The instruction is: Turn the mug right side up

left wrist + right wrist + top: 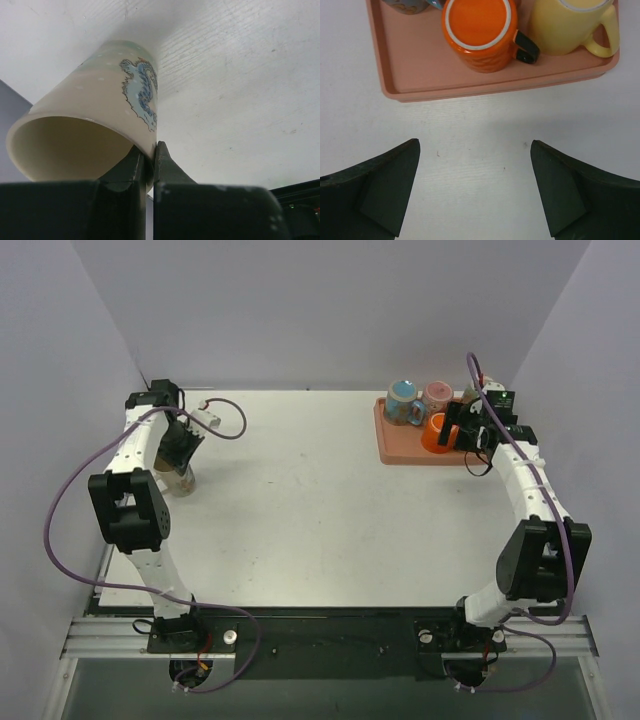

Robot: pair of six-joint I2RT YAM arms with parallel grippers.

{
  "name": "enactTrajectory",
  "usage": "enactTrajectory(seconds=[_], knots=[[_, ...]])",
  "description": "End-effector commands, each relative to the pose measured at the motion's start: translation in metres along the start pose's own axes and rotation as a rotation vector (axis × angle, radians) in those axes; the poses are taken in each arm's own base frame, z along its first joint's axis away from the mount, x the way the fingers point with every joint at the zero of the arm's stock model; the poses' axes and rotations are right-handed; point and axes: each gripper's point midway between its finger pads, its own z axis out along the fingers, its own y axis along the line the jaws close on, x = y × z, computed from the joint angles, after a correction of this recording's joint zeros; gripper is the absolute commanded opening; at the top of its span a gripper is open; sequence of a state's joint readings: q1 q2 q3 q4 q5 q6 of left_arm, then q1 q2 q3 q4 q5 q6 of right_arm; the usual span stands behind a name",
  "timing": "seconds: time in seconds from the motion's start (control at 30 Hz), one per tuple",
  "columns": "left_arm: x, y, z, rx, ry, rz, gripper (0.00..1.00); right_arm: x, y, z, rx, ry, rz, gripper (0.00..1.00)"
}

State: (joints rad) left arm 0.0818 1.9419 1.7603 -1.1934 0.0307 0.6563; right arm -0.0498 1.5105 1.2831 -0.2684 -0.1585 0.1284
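White worktop, pale grey walls on three sides; two arms bolted at near edge.

Item 1, beige mug w/ blue dragon print: near left edge of worktop, toward far-left corner. Mouth faces the left wrist cam, base points away toward the worktop, so approx. upright, slightly tilted. Cannot tell whether base touches the surface.

Item 2, left hand: clamped on the beige mug's rim wall, one finger inside, one outside.

Item 3, right hand: fingers wide apart, holding nothing, over bare worktop just on the near side of the tray.

Item 4, pink tray: far-right corner. Holds orange mug, base up, black handle to one side; yellow mug beside it; blue mug and pink mug at the tray's far side.

Status (est.): the flip of the beige mug looks mostly done, mouth now upward. Left to do: set base flat on worktop, open the left hand, clear the rim. Orange mug is inverted and untouched; may need the same if it counts as part of the job.
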Motion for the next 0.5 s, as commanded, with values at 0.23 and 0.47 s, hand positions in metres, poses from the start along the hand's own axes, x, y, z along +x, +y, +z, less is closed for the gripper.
enactTrajectory(seconds=[0.23,0.47], knots=[[-0.013,-0.012,-0.051,0.057,-0.172,0.200,0.57,-0.017,-0.030,0.060,-0.125,0.052,-0.269,0.70],[-0.020,-0.010,-0.099,-0.031,-0.274,0.254,0.61,-0.027,-0.040,0.086,-0.180,0.066,-0.395,0.68]])
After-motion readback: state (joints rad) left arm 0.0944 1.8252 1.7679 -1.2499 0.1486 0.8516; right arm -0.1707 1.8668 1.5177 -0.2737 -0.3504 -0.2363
